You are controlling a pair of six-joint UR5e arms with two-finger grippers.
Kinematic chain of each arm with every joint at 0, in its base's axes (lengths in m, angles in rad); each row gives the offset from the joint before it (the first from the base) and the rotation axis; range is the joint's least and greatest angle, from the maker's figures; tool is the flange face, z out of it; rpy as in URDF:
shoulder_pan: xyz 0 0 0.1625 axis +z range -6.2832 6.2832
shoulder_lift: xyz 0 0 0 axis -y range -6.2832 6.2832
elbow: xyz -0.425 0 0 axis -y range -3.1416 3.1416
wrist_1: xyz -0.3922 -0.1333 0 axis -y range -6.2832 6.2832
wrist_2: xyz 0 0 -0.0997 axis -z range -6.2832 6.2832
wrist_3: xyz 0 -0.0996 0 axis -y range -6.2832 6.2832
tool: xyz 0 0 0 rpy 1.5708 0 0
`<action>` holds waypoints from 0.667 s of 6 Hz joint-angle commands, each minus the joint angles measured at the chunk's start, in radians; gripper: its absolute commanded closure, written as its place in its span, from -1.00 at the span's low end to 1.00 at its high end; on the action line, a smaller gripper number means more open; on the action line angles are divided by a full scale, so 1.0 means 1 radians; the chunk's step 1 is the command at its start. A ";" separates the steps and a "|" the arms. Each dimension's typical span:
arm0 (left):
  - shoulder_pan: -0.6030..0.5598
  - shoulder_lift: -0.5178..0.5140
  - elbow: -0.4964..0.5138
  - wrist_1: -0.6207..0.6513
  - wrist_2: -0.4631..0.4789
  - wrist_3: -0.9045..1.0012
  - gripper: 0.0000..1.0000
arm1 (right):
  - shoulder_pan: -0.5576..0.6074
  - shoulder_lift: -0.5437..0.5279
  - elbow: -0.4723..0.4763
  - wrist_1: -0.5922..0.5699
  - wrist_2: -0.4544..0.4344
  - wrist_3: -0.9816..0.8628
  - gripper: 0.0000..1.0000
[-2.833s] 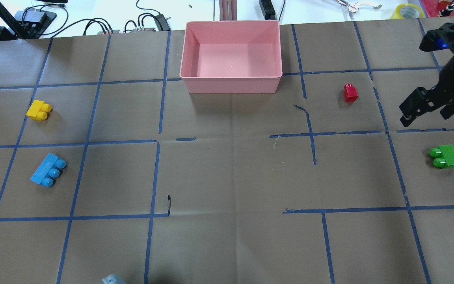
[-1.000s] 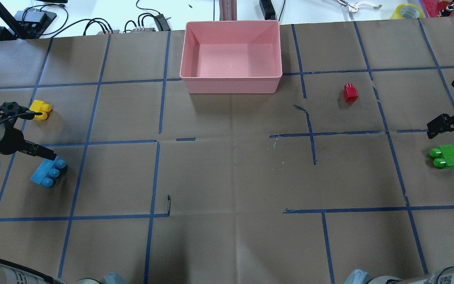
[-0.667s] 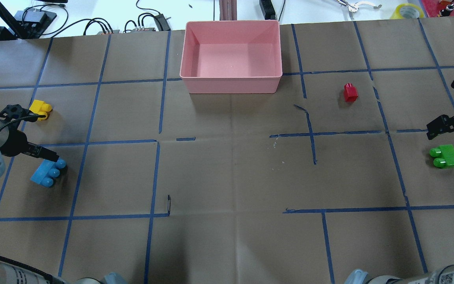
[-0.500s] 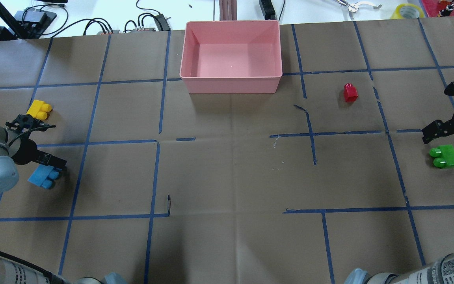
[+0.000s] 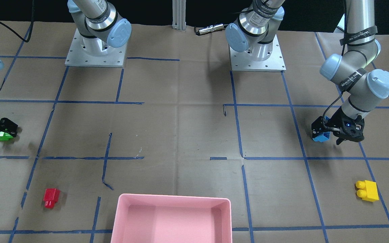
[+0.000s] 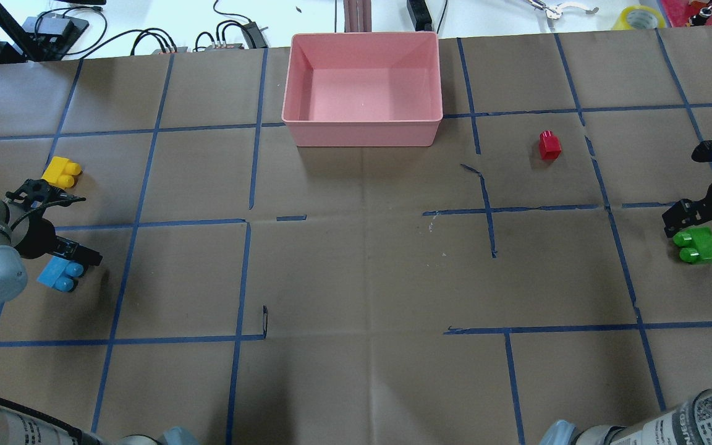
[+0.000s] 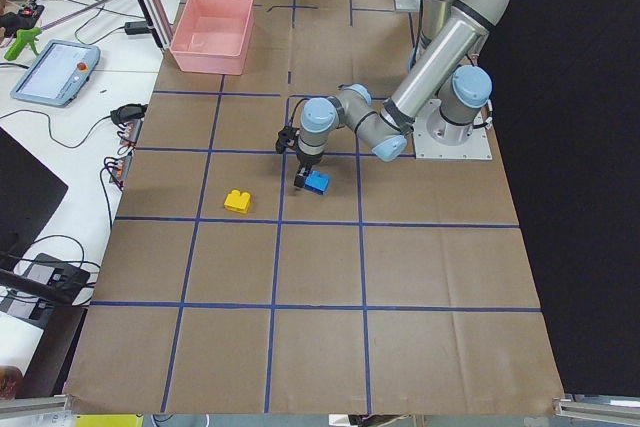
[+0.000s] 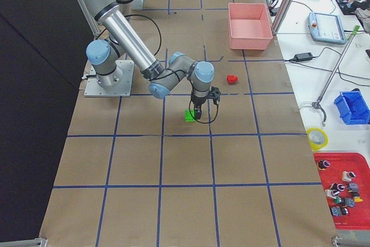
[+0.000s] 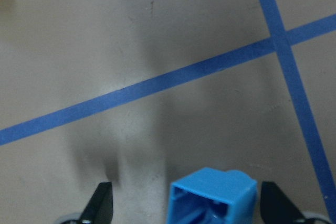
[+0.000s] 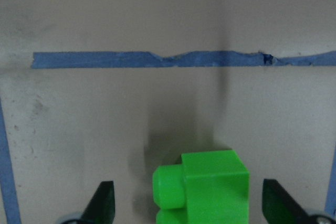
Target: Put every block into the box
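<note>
The light blue brick (image 6: 58, 275) lies on the table between the open fingers of my left gripper (image 6: 64, 262). In the left wrist view the brick (image 9: 212, 195) sits nearer the right fingertip (image 9: 274, 203). The green brick (image 6: 697, 245) lies between the open fingers of my right gripper (image 6: 702, 225), as the right wrist view shows (image 10: 202, 187). The yellow brick (image 6: 62, 172) lies just beyond my left wrist. The small red brick (image 6: 549, 145) stands right of the pink box (image 6: 362, 131), which holds nothing.
The table is brown paper with a blue tape grid. Cables and electronics (image 6: 53, 28) lie along the far edge behind the box. A tape roll (image 6: 638, 17) sits at the far right corner. The two arm bases (image 5: 257, 50) stand at the near side.
Both arms lowered. My left gripper now straddles the blue brick, which has shifted slightly left. My right gripper has dropped over the green brick.
</note>
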 commanded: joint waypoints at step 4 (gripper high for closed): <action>0.009 -0.001 0.001 0.000 0.004 0.067 -0.96 | -0.017 0.012 0.007 0.000 -0.006 -0.029 -0.98</action>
